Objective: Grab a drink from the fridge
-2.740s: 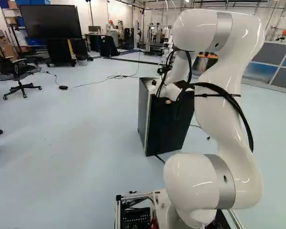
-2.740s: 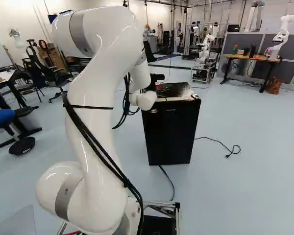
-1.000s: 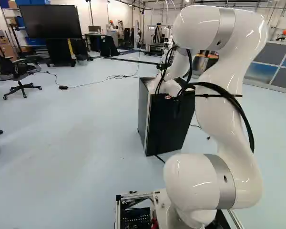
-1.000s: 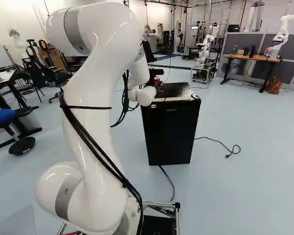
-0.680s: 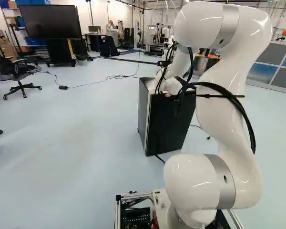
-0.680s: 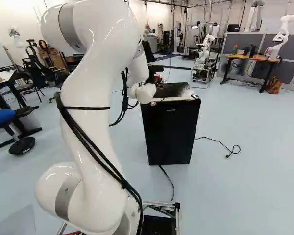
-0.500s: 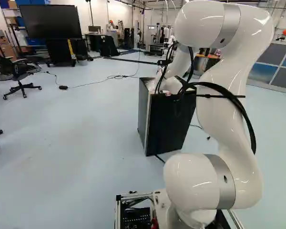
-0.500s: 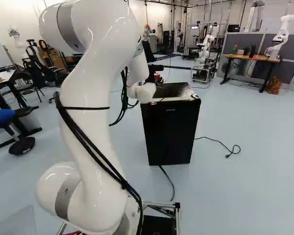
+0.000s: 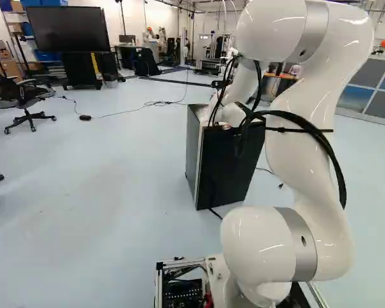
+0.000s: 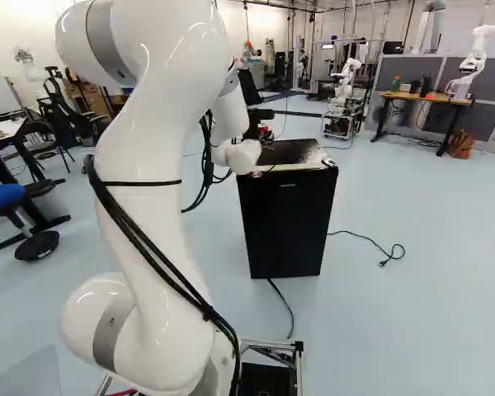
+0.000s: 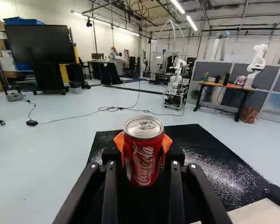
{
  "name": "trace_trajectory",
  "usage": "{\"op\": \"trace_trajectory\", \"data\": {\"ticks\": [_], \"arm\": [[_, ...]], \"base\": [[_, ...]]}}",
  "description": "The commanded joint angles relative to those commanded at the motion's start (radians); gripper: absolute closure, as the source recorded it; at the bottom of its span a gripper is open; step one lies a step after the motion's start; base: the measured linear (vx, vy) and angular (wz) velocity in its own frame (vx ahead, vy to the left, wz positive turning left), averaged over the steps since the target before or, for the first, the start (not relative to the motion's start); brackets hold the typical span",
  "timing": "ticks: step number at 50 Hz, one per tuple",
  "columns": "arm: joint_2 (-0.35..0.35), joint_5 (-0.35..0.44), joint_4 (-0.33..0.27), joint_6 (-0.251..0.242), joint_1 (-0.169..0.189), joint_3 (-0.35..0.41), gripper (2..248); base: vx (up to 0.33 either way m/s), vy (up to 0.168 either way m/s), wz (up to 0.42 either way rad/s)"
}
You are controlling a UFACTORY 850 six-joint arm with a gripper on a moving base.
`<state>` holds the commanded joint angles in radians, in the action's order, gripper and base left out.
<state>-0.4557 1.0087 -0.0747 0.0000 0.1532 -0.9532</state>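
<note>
Above the fridge's back part, my gripper (image 10: 254, 127) shows as a dark shape past the white wrist in the right base view, with a bit of red beside it. In the wrist view the gripper (image 11: 143, 151) has its orange pads pressed against both sides of a red drink can (image 11: 143, 156), upright with its silver lid facing up. The black fridge (image 10: 287, 223) stands ahead of the arm, its front door closed. Behind the can spreads the dark fridge top (image 11: 196, 144); whether the can touches it, I cannot tell.
A power cable (image 10: 367, 239) lies on the floor right of the fridge. Farther back are another robot (image 10: 345, 82) on a cart and a wooden table (image 10: 425, 97) with things on it. An office chair (image 9: 27, 102) stands at the far left.
The upper arm has risen and swung outward, rightward in the left base view and leftward in the right one. The gripper has risen slightly over the fridge top. The base and fridge have stayed put.
</note>
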Motion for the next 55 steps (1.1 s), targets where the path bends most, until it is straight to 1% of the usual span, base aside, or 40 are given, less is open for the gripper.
{"op": "trace_trajectory", "data": {"ticks": [14,28,41,55], "arm": [[0.047,-0.009,0.005,0.000,-0.010,0.056,154],[0.115,-0.021,0.012,0.000,-0.024,0.135,154],[0.193,-0.036,0.020,0.000,-0.040,0.227,154],[0.295,-0.055,0.030,0.000,-0.061,0.348,154]], "base": [[0.000,0.000,0.000],[0.000,0.000,0.000],[0.000,0.000,0.000],[0.000,0.000,0.000]]}}
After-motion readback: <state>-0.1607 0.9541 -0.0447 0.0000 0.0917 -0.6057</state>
